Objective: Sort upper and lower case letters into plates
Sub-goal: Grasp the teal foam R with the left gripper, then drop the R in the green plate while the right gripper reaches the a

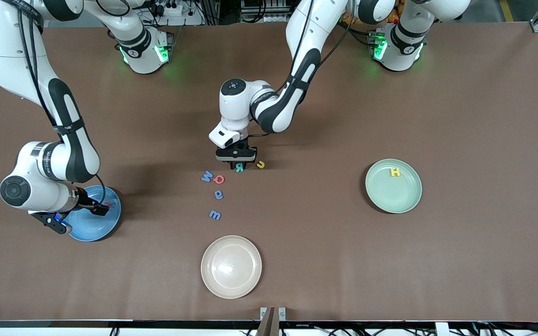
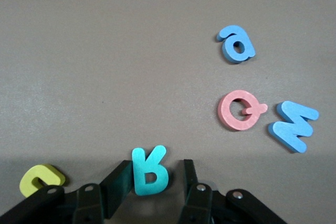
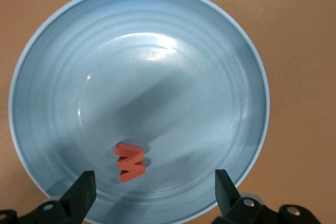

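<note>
Front view: you see left gripper [image 1: 239, 166] down at table centre over teal R [image 1: 239, 168]; yellow H [image 1: 395, 172] lies in mint plate [image 1: 404, 201].

Left wrist view: fingers [image 2: 118, 180] narrowed around teal R, one pad touching, yellow letter [image 2: 41, 179] beside.

Right wrist view: right gripper [image 3: 152, 188] spread wide, empty, over blue plate [image 3: 220, 45]; red letter [image 3: 130, 161] lies inside.

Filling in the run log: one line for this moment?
left end effector: closing around teal R | right end effector: open over blue plate | red letter: in plate
</note>
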